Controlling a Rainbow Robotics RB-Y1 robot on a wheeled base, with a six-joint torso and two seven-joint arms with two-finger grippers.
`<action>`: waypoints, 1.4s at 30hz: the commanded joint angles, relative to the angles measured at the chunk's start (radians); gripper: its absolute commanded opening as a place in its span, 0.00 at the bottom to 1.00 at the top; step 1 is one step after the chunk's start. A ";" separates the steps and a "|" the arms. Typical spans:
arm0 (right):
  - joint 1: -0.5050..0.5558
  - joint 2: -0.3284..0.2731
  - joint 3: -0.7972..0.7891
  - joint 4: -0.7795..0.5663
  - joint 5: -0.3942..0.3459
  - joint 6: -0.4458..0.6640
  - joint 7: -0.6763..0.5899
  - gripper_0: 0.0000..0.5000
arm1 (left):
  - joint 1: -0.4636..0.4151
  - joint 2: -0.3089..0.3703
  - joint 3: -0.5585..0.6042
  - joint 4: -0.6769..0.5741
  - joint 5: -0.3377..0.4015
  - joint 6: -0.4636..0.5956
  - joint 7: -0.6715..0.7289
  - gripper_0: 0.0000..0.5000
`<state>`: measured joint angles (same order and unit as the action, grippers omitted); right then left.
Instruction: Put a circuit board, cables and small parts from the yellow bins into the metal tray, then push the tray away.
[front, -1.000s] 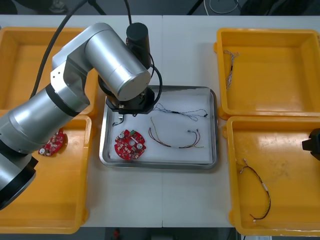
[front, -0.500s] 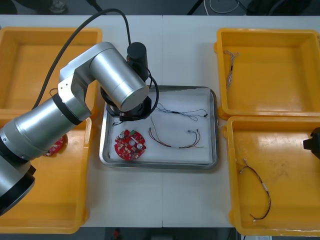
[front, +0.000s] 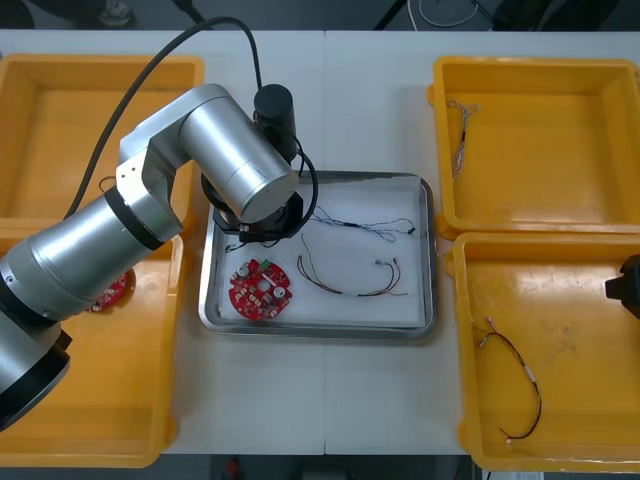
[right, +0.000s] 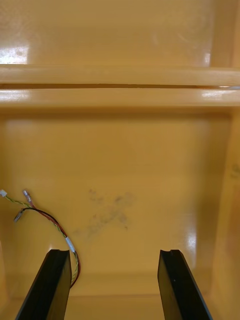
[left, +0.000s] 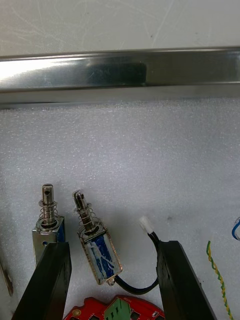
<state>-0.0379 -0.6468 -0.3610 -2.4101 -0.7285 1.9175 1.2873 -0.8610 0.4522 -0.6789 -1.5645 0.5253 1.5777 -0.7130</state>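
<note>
My left arm (front: 240, 160) reaches over the left part of the metal tray (front: 318, 325). In the left wrist view my left gripper (left: 114, 245) is open above the tray's white lining. A small metal part (left: 97, 242) with a black cable (left: 136, 286) lies loose between the fingers. A second small metal part (left: 47, 222) lies by one finger (left: 46, 282). A red circuit board (front: 260, 290), a red and yellow cable (front: 350, 282) and a thin dark cable (front: 362, 226) lie in the tray. My right gripper (right: 114, 252) is open over the near right bin (front: 590, 260).
A red and yellow cable (front: 518, 375) lies in the near right bin, and in the right wrist view that cable (right: 50, 225) lies by one finger. The far right bin (front: 540, 75) holds a pale cable (front: 460, 125). Another red circuit board (front: 108, 288) lies in the near left bin (front: 90, 400).
The left arm moved down over the tray's left part, then held still. Its fingers now stand apart with the small metal part lying free between them. The right arm has not moved.
</note>
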 joint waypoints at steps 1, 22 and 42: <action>-0.017 -0.013 0.056 -0.061 -0.012 0.002 -0.043 1.00 | 0.007 -0.012 -0.011 -0.040 -0.010 -0.004 0.000 1.00; -0.338 -0.076 0.413 -0.052 -0.104 0.002 -0.029 1.00 | 0.014 0.158 0.363 -0.342 0.145 0.342 -0.145 1.00; -0.666 0.099 0.875 0.091 0.001 0.002 0.018 1.00 | 0.223 0.401 0.716 -0.368 0.285 0.342 -0.566 1.00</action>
<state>-0.6650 -0.5873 0.4614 -2.3119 -0.7476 1.9175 1.2876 -0.6822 0.7894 -0.0144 -1.8986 0.7975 1.9125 -1.1381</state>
